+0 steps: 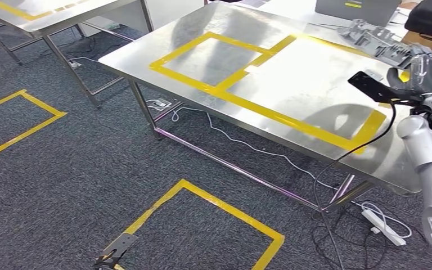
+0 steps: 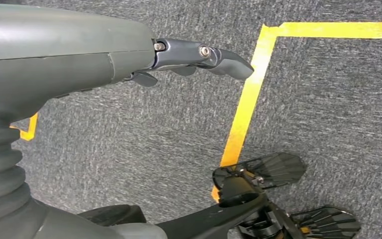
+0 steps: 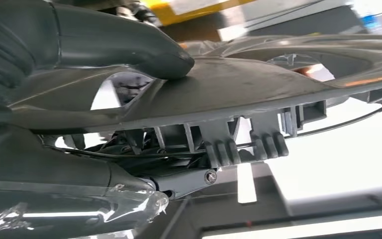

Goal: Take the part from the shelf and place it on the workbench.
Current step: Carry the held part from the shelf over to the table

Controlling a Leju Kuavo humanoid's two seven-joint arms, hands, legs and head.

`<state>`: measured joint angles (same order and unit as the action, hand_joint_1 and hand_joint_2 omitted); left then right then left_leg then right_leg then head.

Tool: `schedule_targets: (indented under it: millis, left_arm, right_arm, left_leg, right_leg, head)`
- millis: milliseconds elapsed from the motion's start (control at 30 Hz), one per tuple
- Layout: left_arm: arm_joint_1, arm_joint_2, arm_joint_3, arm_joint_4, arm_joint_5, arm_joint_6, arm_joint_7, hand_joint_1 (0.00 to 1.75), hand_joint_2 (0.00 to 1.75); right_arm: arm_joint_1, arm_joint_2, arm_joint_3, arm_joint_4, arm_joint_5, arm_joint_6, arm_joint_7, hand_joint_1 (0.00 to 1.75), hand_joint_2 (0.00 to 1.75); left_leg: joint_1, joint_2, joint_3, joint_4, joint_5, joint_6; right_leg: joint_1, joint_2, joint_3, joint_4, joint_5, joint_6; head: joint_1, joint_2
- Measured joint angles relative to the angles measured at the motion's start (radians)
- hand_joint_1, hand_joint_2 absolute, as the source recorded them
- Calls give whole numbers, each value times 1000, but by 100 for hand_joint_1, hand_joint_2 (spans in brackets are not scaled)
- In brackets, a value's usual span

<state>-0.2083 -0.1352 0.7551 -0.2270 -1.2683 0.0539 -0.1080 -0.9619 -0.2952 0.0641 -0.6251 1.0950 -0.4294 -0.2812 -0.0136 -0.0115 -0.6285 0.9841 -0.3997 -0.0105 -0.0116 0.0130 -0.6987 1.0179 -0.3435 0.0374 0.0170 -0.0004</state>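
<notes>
Steel workbench (image 1: pixel 315 84) edge lies near; right hand (image 3: pixel 129 64) grips part (image 3: pixel 258 89), left hand (image 2: pixel 199 57) open.

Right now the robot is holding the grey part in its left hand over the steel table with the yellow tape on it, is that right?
Not quite: it is the right hand that holds the grey part, as the right wrist view shows, with the thumb pressed on top of it. The left hand holds nothing and hangs over the carpet. The rest stands: in the head view the part is over the steel table marked with yellow tape.
</notes>
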Motion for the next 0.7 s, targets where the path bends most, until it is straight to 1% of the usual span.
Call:
schedule_targets:
  millis: [67,167,267,433,700]
  left_arm:
    - [-1,0,-1,0,-1,-1,0,0,175]
    - [-3,-1,-2,0,-1,-1,0,0,175]
    - [-2,-2,-2,0,1,-1,0,0,175]
    - [1,-2,-1,0,2,-1,3,0,175]
    - [0,-2,-1,0,5,0,4,0,175]
  right_arm:
    - [15,23,22,-52,9,23,-4,175,175]
    - [32,57,73,-119,14,52,13,175,175]
    - [39,76,117,-165,12,67,21,175,175]
    - [40,84,149,-204,4,72,25,175,175]
    - [40,90,180,-213,2,72,25,175,175]
  left_leg:
    - [0,1,0,0,0,0]
    - [0,2,1,0,0,-1]
    - [0,0,0,0,1,-1]
    - [0,-2,-1,0,2,-1]
    - [0,-2,-2,0,2,0]
  right_leg:
    - [0,1,0,0,0,0]
    - [0,2,-1,0,0,0]
    - [1,-1,-1,0,0,0]
    - [1,-3,0,0,0,0]
    - [1,-2,0,-3,2,2]
  head:
    - [0,0]
    - [0,0]
    - [0,0]
    - [0,0]
    - [0,0]
